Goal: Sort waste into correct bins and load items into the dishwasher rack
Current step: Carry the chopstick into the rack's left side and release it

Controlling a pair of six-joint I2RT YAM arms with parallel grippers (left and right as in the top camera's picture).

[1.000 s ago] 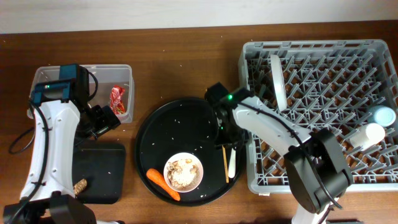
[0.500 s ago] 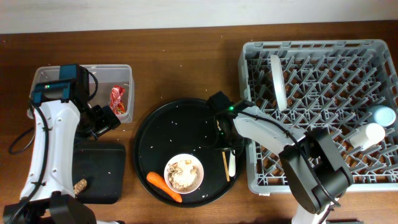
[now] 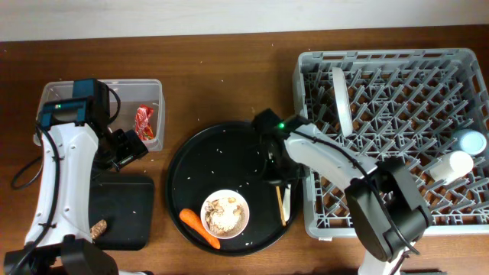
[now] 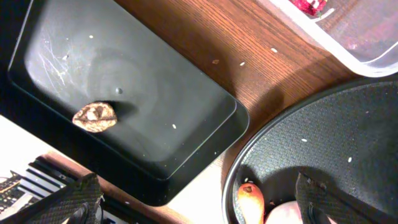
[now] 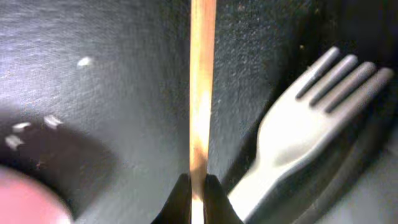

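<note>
Only the right wrist view shows our right fingers (image 5: 182, 200) pinched shut on a wooden chopstick (image 5: 202, 93), with the white fork (image 5: 292, 149) just beside it on the round black tray (image 3: 221, 153). Our left fingers (image 4: 68, 200) gape wide and empty, left of that tray. The shallow black tray (image 4: 155, 106) holds a brown scrap (image 4: 94, 117); the clear tub (image 3: 134, 92) holds a red wrapper (image 3: 145, 124).

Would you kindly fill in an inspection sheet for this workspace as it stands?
Surface: brown wooden table, scattered white crumbs.
Job's things: red wrapper in clear tub; scrap in black tray; bowl, carrot, fork, chopstick on round tray; plate, blue cup, white cup in rack.
Clutter: nothing seen.
Grippers: left gripper open, empty; right gripper has jaws shut on the chopstick.
Cables: black cable loops beside left arm.
Surroundings: pale wall strip.
</note>
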